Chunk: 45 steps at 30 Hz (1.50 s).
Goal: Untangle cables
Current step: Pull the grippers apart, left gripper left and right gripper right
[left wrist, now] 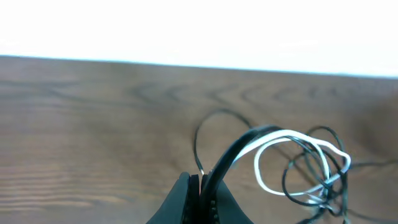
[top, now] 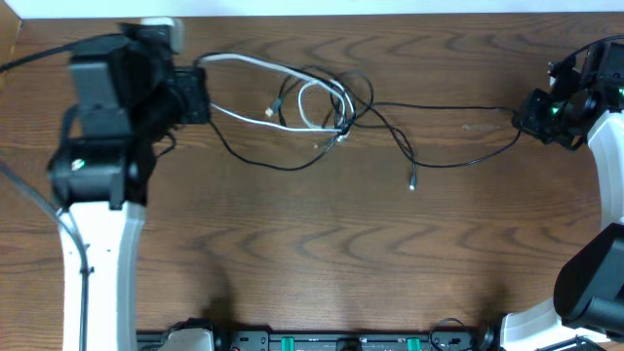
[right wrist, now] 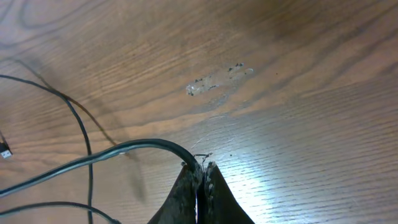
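Note:
The cables lie in a knot (top: 327, 105) at the back middle of the table: a white cable (top: 249, 63) looped with thin black ones. My left gripper (top: 203, 97) is shut on cable ends at the knot's left. In the left wrist view a black cable (left wrist: 231, 155) rises from the shut left gripper (left wrist: 202, 182), the white cable (left wrist: 273, 140) beside it. A long black cable (top: 448, 107) runs right to my right gripper (top: 520, 113), which is shut on it. The right wrist view shows that black cable (right wrist: 124, 149) pinched at the right gripper's (right wrist: 200, 167) tips. A loose plug end (top: 411, 182) lies in front.
The table's far edge (left wrist: 199, 62) meets a white wall just behind the knot. A pale scuff mark (right wrist: 217, 79) sits on the wood ahead of the right gripper. The arm bases (top: 322, 341) line the front edge.

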Tool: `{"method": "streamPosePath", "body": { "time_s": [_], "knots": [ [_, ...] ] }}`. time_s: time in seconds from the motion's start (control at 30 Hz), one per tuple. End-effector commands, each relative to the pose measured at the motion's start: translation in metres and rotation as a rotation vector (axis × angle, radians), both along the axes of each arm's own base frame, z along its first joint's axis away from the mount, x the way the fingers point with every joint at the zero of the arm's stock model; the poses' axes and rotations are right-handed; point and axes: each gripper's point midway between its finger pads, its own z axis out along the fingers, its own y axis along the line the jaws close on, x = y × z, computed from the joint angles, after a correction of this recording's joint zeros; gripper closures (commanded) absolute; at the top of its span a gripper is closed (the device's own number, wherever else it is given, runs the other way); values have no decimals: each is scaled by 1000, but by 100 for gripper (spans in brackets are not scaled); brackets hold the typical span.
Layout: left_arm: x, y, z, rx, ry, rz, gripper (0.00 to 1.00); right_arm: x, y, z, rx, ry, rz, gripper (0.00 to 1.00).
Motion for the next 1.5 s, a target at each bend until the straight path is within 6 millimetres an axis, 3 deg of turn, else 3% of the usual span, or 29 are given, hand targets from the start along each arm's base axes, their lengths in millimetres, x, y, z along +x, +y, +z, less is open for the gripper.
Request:
{"method": "streamPosePath", "body": {
  "time_s": [0.0,0.2,0.33,0.4,0.53,0.6,0.67,0.8,0.9,0.97,1.17,1.23,1.33,1.47],
  "knots": [
    [-13,37,38,28,-101,114,93,-1,-13,-2,-44,16,-43,99],
    [-36,83,37,31,-72,255,93,-5,-25,-6,-77,48,-109,99],
    [-39,83,22,18,-8,254,93,-2,-8,-3,-20,27,-51,99],
    [-38,72,8,-6,50,213,93,1,20,2,43,-13,89,99],
    [-35,40,-20,-73,169,86,93,-6,44,-2,27,18,185,99],
    [-35,23,-38,-48,237,4,93,-10,39,-7,-23,60,149,99],
    [-35,11,-50,-21,278,-56,93,-16,21,-13,-97,116,36,99],
    [-35,-7,-62,21,309,-146,93,-21,-6,-16,-196,158,-101,99],
    [-31,-13,-58,50,271,-184,93,-21,-16,-15,-209,153,-135,99],
    [-24,-7,-44,76,217,-151,93,-20,-26,-14,-209,144,-161,99],
    [-19,41,25,42,26,106,93,-33,-76,-15,-191,156,-295,99],
    [-22,61,36,23,-3,213,93,-38,-87,-18,-175,164,-325,99],
    [-30,90,41,3,-15,334,93,-41,-98,-26,-107,169,-355,99],
    [-36,105,31,-1,30,377,93,-39,-95,-37,-39,177,-329,99]
  ]
}}
